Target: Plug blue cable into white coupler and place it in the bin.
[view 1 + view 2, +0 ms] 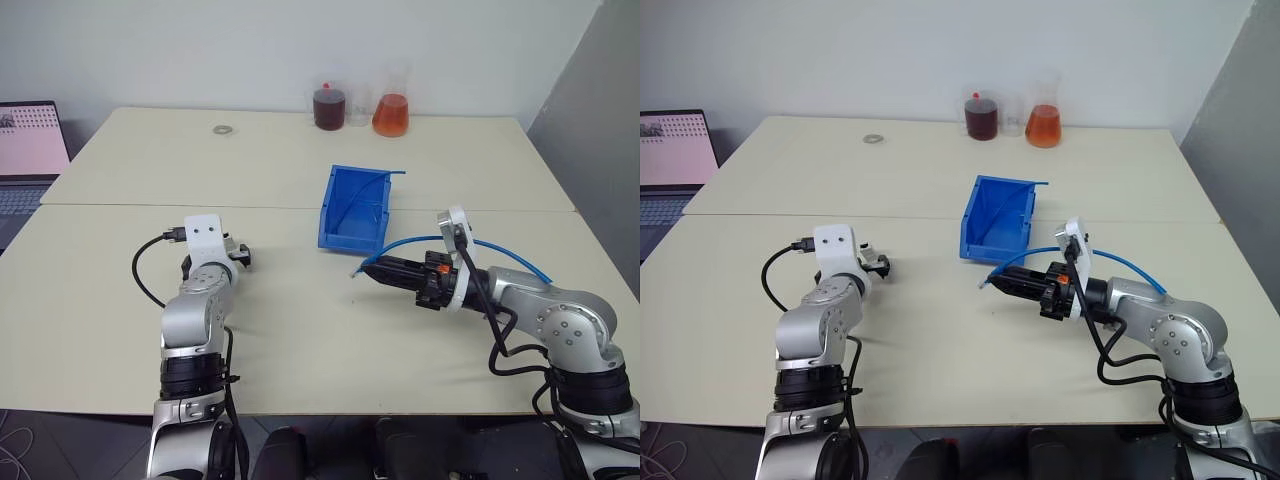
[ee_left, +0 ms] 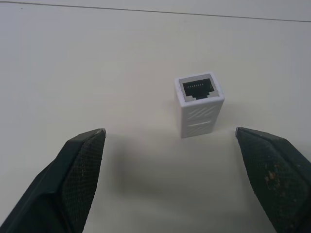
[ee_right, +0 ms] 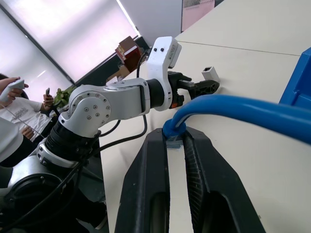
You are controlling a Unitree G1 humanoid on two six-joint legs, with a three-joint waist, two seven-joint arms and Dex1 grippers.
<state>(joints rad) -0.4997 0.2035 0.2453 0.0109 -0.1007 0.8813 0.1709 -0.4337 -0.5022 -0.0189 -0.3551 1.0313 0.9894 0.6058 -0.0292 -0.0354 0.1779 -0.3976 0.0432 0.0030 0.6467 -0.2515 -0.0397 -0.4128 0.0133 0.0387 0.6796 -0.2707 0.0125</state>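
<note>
Right tool (image 1: 372, 272) clamped on blue cable (image 3: 228, 109) near its plug, just before bin (image 1: 352, 207). Left tool (image 2: 170, 141) spread wide, empty, straddling white coupler (image 2: 198, 104) upright on worktop (image 1: 300, 330), well left of bin. Coupler pickup in hand; next calls for closing squarely on it.

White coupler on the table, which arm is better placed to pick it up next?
Left. Its open gripper is lined up on the white coupler, while the right gripper is shut on the blue cable.
</note>
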